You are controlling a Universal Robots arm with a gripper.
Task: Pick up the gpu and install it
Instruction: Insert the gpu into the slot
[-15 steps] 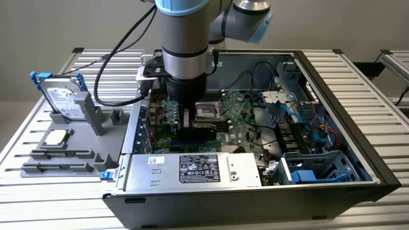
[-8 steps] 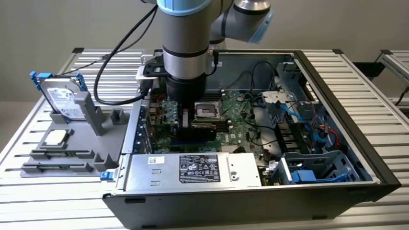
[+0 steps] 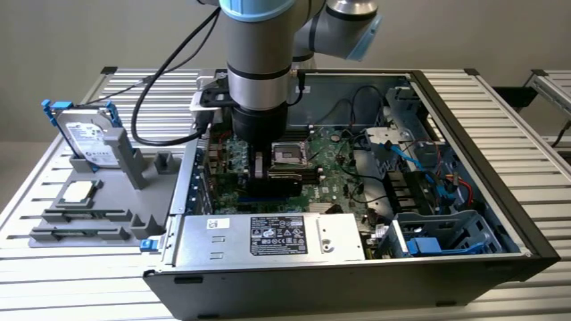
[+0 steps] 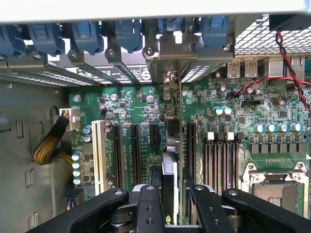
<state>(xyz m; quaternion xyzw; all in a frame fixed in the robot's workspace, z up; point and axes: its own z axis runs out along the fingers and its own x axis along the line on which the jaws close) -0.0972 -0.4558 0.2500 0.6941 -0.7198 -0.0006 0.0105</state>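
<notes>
The gpu [image 4: 171, 141] stands on edge above the green motherboard [image 4: 228, 92], seen as a thin upright strip among the black expansion slots [image 4: 118, 150]. Its silver end bracket [image 4: 177, 53] lies against the rear slot openings of the case. My gripper [image 4: 175, 206] is shut on the card's near end, one black finger on each face. I cannot tell whether the card's edge sits in a slot. In the exterior view the gripper [image 3: 267, 168] reaches straight down into the open computer case [image 3: 499, 167], with the dark card [image 3: 287, 176] low over the board.
A silver hard drive in a blue frame [image 3: 89, 137] and a small square CPU chip [image 3: 76, 192] rest on a grey holder at the exterior view's left. The power supply [image 3: 267, 234], the CPU socket [image 4: 277, 187], a yellow sleeved cable [image 4: 48, 145] and red-black wires [image 4: 286, 58] crowd the case.
</notes>
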